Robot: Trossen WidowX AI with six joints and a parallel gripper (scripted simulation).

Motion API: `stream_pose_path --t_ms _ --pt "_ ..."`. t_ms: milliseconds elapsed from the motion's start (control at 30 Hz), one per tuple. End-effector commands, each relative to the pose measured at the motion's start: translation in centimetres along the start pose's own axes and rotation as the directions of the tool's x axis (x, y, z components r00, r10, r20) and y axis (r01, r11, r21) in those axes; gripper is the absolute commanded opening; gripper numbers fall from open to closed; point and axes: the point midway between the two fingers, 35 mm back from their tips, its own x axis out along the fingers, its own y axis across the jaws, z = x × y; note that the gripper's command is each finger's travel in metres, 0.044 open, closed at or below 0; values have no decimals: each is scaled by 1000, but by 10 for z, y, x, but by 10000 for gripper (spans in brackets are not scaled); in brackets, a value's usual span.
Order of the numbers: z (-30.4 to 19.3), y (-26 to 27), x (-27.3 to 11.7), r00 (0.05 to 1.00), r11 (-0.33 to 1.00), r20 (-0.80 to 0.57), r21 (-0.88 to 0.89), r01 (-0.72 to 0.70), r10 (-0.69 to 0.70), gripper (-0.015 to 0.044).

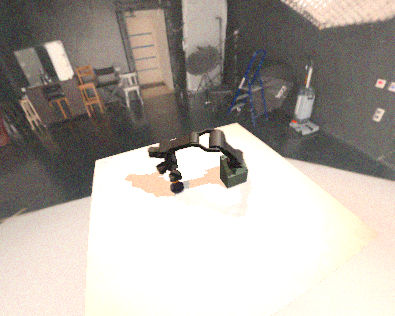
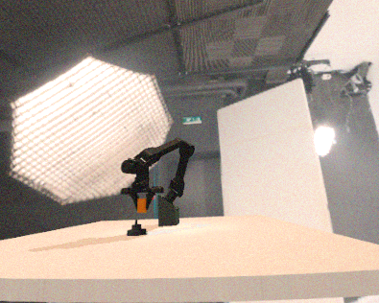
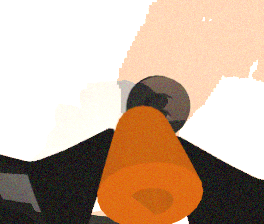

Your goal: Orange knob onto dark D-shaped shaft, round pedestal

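Your black parallel-jaw gripper [image 2: 142,198] [image 3: 145,165] grasps the orange cylindrical knob [image 2: 141,204] [image 3: 150,165] above the dark round pedestal [image 1: 177,187] [image 2: 136,230] [image 3: 158,95], apart from it. In the top view, the pedestal stands nearer the pale desk's [image 1: 212,250] [image 2: 189,254] left edge than its right. Beyond the far edge you see a blue metal stepladder [image 1: 248,90] on the dark floor [image 1: 187,112].
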Motion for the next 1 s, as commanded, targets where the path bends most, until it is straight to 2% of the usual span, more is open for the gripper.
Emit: stream_pose_path --t_ms 0,267,533,967 --pt "-2 -16 4 1000 1000 0 -1 -4 4 0" --pt "-4 -27 10 1000 1000 1 -3 -9 9 0" --pt "-4 -27 34 1000 1000 1 -3 -10 10 0" --pt "-4 -27 32 1000 1000 1 -11 -10 10 0"
